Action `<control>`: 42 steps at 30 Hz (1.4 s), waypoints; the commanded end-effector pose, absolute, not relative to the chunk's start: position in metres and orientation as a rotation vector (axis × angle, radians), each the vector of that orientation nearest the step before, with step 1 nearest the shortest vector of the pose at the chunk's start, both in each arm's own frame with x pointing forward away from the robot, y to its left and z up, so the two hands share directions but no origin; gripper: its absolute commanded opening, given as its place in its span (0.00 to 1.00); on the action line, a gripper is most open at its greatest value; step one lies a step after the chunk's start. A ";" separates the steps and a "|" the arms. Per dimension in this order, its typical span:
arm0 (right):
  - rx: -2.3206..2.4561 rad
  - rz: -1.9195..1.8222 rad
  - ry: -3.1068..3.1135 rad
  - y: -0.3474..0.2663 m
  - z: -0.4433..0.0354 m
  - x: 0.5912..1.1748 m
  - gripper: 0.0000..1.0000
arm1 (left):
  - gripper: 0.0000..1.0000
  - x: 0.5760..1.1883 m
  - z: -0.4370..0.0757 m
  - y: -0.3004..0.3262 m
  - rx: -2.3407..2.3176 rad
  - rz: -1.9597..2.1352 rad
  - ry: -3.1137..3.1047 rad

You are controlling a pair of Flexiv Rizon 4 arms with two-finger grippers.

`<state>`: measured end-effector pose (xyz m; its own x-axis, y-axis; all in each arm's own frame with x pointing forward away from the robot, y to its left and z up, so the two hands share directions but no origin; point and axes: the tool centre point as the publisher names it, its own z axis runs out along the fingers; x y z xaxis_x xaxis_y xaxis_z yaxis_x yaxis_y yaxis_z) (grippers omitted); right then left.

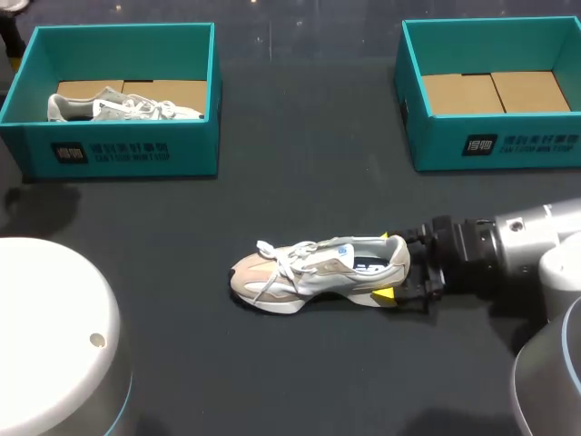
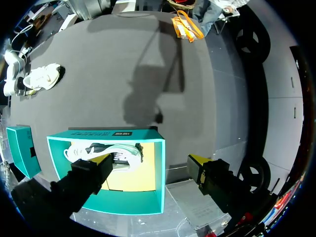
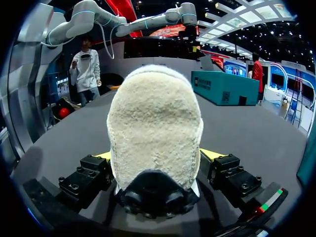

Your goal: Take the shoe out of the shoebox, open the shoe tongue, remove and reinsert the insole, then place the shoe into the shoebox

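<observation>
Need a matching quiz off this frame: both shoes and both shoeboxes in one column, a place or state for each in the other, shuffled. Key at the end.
Things
1. beige shoe
2. grey shoe
3. left shoebox
4. right shoebox

Places and states
a. only bare cardboard inside
b. lying inside a box
c. on the table, heel between the right arm's open jaws
d. holds one shoe

Pairs: 1-c, 2-b, 3-d, 4-a
</observation>
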<state>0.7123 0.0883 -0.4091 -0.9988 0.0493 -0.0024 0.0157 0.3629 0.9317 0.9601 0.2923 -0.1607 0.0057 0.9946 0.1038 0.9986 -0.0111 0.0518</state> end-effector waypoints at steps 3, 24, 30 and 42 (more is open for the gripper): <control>0.051 1.752 2.574 0.094 -0.413 0.716 1.00 | 1.00 0.960 -0.160 0.293 -2.202 -0.174 -2.180; 0.033 1.737 2.588 0.092 -0.413 0.718 0.00 | 1.00 0.960 -0.160 0.293 -2.202 -0.174 -2.180; 0.033 1.739 2.585 0.090 -0.412 0.718 0.00 | 1.00 0.960 -0.160 0.293 -2.202 -0.174 -2.180; 0.039 1.752 2.572 0.089 -0.413 0.716 0.00 | 1.00 0.960 -0.160 0.293 -2.202 -0.174 -2.180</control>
<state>0.7141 0.0904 -0.4113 -0.9993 0.0365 -0.0106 0.0033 0.3616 0.9323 0.9601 0.2923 -0.1607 0.0057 0.9946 0.1038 0.9986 -0.0112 0.0518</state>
